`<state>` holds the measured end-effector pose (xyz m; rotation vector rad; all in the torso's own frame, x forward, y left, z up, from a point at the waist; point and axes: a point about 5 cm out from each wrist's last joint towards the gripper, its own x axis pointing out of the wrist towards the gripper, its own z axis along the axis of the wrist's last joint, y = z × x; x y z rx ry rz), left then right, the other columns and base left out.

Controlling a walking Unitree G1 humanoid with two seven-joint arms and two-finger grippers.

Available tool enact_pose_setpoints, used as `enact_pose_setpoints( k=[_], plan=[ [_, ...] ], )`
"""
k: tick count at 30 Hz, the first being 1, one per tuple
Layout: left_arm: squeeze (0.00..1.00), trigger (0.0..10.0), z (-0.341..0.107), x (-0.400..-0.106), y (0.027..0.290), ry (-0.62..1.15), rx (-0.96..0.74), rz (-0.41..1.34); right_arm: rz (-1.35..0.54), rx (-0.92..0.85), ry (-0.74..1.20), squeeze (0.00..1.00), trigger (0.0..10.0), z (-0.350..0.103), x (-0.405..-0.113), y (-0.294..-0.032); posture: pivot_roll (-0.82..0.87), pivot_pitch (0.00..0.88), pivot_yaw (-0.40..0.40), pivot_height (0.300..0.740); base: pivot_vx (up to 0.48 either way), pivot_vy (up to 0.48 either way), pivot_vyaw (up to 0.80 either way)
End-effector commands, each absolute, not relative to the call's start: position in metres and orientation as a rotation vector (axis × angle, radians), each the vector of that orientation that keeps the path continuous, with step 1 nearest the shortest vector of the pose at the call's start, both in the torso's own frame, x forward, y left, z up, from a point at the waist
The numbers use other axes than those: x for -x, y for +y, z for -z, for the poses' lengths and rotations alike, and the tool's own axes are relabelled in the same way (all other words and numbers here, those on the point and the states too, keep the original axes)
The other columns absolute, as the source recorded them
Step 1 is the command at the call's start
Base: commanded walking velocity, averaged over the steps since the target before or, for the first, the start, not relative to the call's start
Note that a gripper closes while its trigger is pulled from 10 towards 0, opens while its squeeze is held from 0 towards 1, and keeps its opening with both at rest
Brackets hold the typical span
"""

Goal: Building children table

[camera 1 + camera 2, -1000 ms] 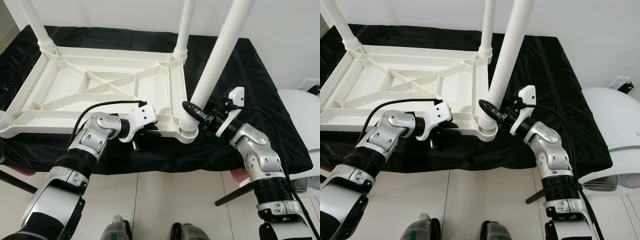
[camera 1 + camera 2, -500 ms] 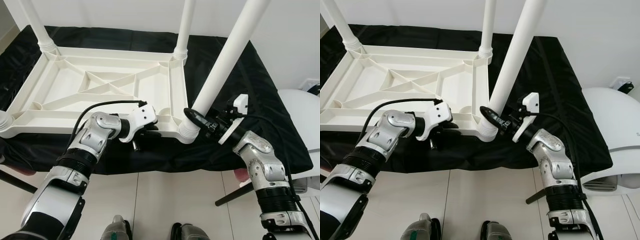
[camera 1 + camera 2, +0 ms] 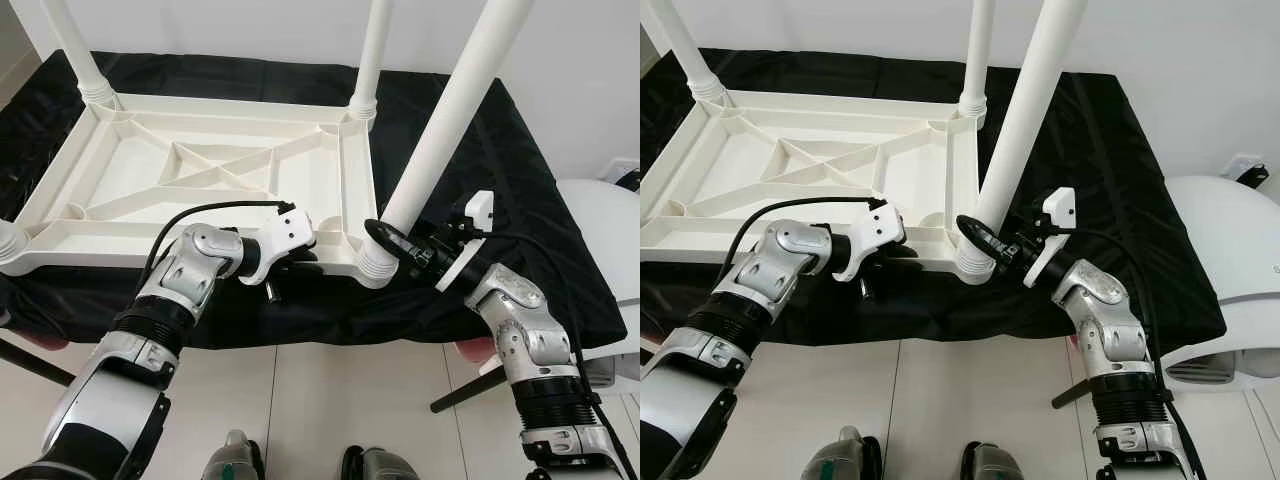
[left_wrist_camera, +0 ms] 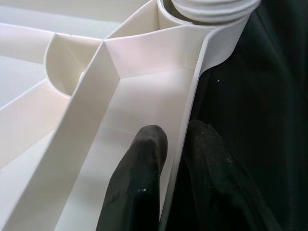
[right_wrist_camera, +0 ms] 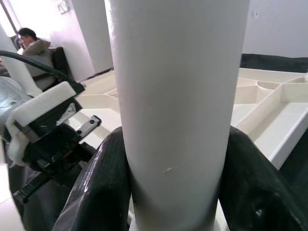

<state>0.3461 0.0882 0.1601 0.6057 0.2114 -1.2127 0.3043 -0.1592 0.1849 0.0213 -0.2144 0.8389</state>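
Observation:
A white plastic children's table [image 3: 200,165] lies upside down on a black-covered surface. Legs stand in its far-left socket [image 3: 75,50] and its far-right socket [image 3: 370,55]. A third white leg [image 3: 450,110] stands in the near-right corner socket [image 3: 372,262] and leans to the right. My right gripper [image 3: 390,240] is shut on this leg just above the socket, its fingers [image 5: 103,192] wrapped around the leg [image 5: 173,96]. My left gripper [image 3: 295,262] is shut on the table's near rim [image 4: 192,110], with one of its fingers [image 4: 139,183] inside the wall and the other outside.
Black cloth [image 3: 500,200] hangs over the front edge. A white rounded appliance [image 3: 600,230] stands at the right. A dark rod [image 3: 470,385] slants over the tiled floor below my right arm. A person [image 5: 29,43] sits far behind in the right wrist view.
The near-right leg leaned further right, then came back slightly. My right wrist shifted sideways while keeping its hold. The left gripper has stayed on the rim.

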Motion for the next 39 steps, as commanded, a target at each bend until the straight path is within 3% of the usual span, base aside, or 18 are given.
enact_pose_setpoints(
  k=[1, 39],
  plan=[
    [0.00, 10.0, -0.166, -0.344, 0.080, 0.179, -0.591, 1.255, -0.815, -0.014, -0.147, 0.00, 10.0, -0.171, -0.305, -0.163, -0.03, 0.113, -0.018, 0.740, 0.000, 0.000, 0.00],
    [0.00, 10.0, -0.170, -0.343, 0.077, 0.167, -0.585, 1.260, -0.839, 0.085, -0.109, 0.00, 10.0, -0.158, -0.296, -0.160, -0.03, 0.120, -0.018, 0.740, 0.000, 0.000, 0.00]
  ],
)
